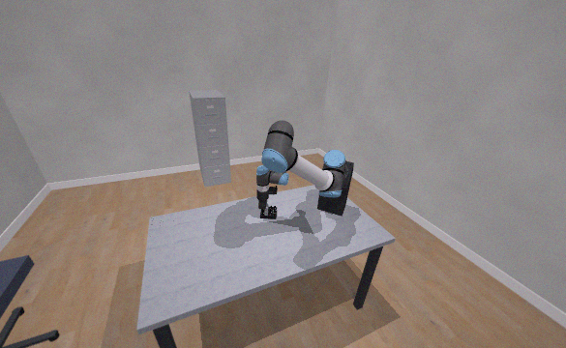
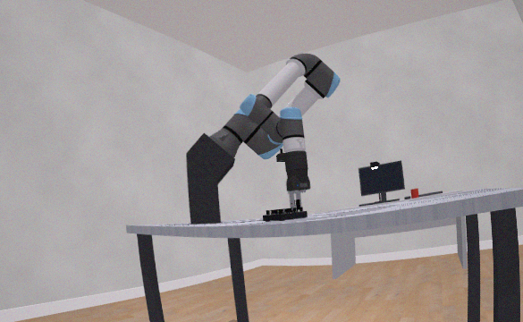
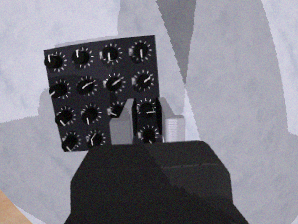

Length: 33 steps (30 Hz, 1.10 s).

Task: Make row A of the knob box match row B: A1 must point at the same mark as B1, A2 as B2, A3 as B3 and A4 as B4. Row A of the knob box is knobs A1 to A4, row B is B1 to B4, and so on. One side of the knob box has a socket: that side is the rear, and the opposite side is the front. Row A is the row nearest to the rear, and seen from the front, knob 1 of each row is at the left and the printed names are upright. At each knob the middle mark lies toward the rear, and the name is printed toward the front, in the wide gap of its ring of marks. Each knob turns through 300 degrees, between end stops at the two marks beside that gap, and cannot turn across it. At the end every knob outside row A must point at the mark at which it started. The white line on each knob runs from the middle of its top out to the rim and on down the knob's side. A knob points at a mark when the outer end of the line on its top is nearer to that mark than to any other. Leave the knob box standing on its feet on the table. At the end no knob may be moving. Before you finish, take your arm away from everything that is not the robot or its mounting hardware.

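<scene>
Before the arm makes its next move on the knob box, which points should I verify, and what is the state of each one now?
1. Knob box stands flat on the table: ok.
2. Gripper is lowered to the box, with fingers on either side of a column of knobs near the box edge: ok.
3. Fingers are actually clamped on a knob: cannot tell.
4. The knob between the fingers belongs to row A: cannot tell, as the printed names are unreadable.
5. The white lines are sharp enough to compare row A with row B: ok.
</scene>
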Each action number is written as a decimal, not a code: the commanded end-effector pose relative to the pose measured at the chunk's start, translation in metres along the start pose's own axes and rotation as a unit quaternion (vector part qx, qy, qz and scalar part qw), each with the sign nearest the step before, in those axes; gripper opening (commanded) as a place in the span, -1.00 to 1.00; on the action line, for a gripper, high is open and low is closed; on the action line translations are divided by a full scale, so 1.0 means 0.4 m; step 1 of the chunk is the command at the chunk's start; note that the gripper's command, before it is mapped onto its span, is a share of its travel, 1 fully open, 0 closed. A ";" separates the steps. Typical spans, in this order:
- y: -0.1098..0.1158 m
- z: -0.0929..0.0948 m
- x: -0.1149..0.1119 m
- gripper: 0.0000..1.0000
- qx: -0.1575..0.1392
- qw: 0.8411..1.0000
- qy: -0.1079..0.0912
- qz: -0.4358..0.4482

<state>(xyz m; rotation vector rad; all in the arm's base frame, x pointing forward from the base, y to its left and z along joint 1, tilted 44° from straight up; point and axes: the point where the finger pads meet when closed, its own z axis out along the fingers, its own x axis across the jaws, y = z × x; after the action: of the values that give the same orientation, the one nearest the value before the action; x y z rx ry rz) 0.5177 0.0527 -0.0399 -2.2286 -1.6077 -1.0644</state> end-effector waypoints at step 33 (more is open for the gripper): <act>0.004 0.000 0.001 -0.40 -0.001 1.000 -0.001 -0.001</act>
<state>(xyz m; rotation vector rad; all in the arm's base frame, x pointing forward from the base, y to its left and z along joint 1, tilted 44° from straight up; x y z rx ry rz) 0.5177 0.0527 -0.0399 -2.2286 -1.6077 -1.0645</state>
